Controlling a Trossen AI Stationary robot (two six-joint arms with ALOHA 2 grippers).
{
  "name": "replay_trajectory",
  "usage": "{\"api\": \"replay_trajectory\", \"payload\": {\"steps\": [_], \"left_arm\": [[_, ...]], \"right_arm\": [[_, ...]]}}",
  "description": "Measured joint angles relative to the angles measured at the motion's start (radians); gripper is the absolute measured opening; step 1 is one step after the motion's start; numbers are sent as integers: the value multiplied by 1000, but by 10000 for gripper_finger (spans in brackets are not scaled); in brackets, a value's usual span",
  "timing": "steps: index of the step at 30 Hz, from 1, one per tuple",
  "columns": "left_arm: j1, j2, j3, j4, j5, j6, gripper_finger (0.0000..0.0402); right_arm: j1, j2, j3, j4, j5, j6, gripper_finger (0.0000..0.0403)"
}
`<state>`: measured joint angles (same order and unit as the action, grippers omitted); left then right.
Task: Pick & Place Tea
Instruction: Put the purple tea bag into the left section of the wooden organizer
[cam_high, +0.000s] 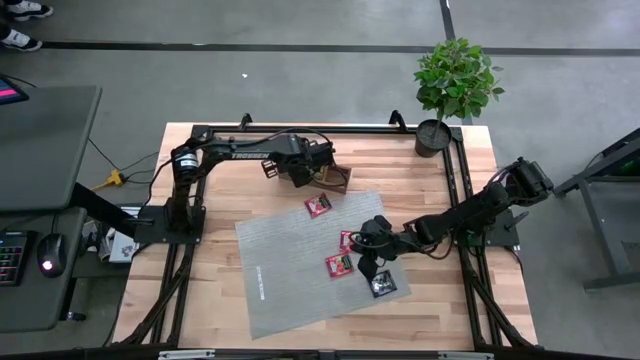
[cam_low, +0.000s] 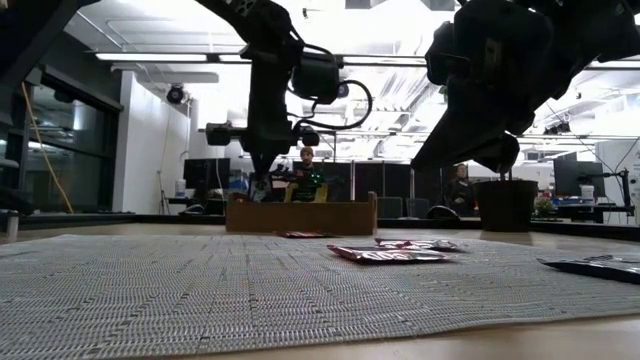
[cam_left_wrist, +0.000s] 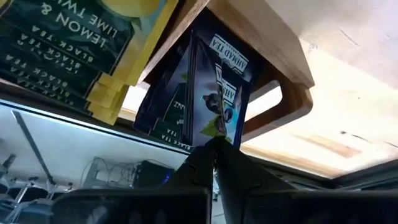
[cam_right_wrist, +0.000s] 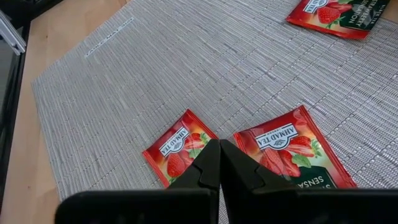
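Placing step in hand: left gripper (cam_left_wrist: 214, 146) clenched on a dark flat tea sachet (cam_left_wrist: 214, 87) over the brown wooden tray (cam_high: 338, 178), release due next; right gripper (cam_right_wrist: 219, 163) closed, empty, above red strawberry sachets (cam_right_wrist: 177, 148) on the grey woven mat (cam_high: 290, 270).

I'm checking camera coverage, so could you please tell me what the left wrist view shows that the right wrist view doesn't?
Only the left wrist view shows the wooden tray, with yellow sachets and dark blue sachets standing in it, and the left gripper shut on a dark blue one. Only the right wrist view shows the grey mat with red strawberry sachets lying flat under the shut right gripper. Both show tea sachets and closed dark fingers.
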<state>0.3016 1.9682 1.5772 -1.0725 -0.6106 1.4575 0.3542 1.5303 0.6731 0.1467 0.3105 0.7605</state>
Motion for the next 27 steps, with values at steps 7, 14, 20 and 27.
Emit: {"api": "replay_trajectory", "payload": {"steps": [7,14,20,27], "left_arm": [[0,0,0,0,0,-24,66],[-1,0,0,3,-67,-49,143],[-1,0,0,9,-194,-76,168],[-1,0,32,-14,-262,-217,170]], "right_arm": [[0,0,0,0,0,-1,0],[0,0,0,0,0,-7,0],[0,0,0,0,0,-9,0],[0,0,0,0,0,-20,0]]}}
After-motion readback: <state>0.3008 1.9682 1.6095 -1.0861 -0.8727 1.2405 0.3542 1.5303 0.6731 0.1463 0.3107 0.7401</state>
